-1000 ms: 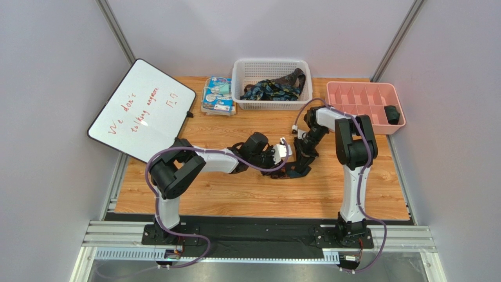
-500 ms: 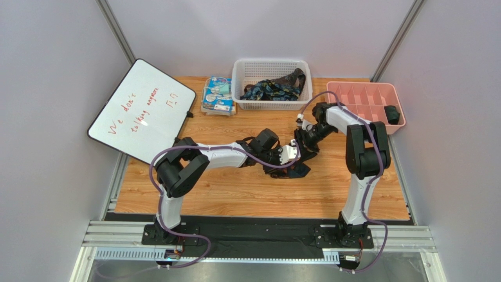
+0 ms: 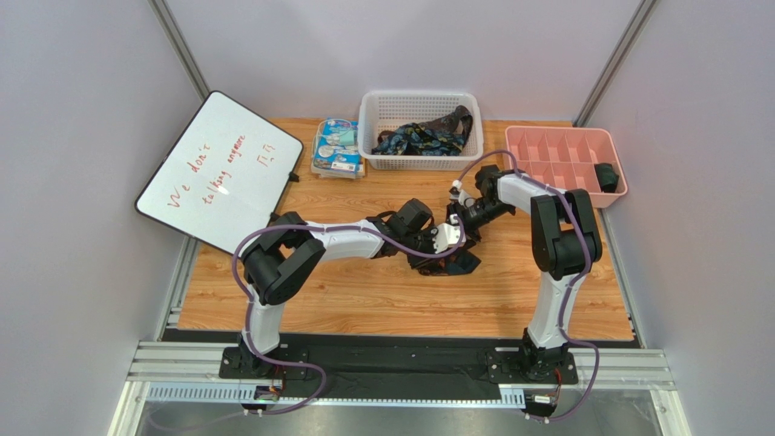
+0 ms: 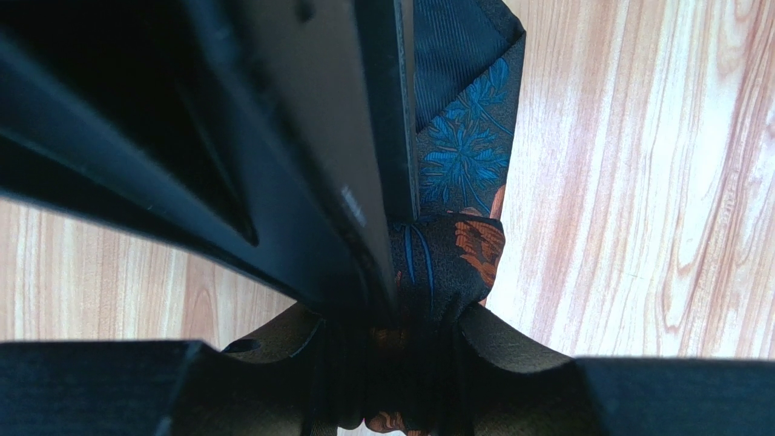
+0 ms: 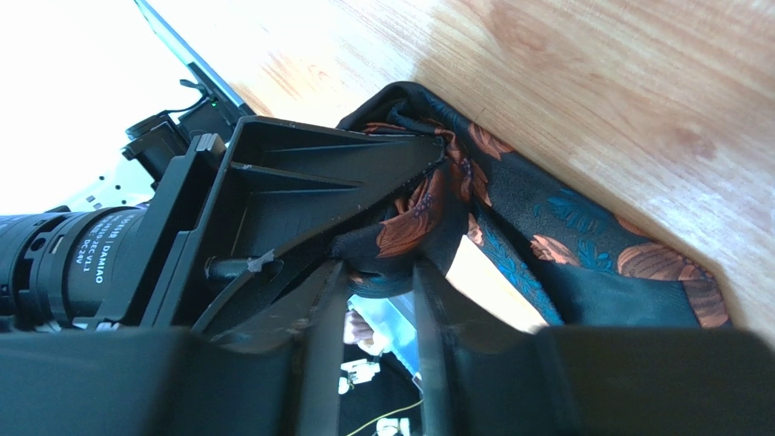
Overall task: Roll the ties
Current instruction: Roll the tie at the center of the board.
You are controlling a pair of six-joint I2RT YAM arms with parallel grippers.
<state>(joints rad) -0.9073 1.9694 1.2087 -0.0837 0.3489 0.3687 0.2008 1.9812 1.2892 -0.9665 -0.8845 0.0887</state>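
My left gripper (image 3: 452, 238) and right gripper (image 3: 462, 221) meet mid-table (image 3: 364, 295) at a tie (image 3: 459, 264) lying there. Behind them is a basket (image 3: 418, 94) with more ties (image 3: 423, 139) in it. A packet (image 3: 336, 147) lies just left of the basket, a divided tray (image 3: 559, 133) to its right. A whiteboard (image 3: 218, 173) overhangs the table's left edge.

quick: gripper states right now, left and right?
Left gripper: closed, pinching the tie.
Right gripper: closing on a fold of the same tie.

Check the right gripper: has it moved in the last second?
Yes. The right gripper, closing on the tie, has shifted up the view toward the white basket.
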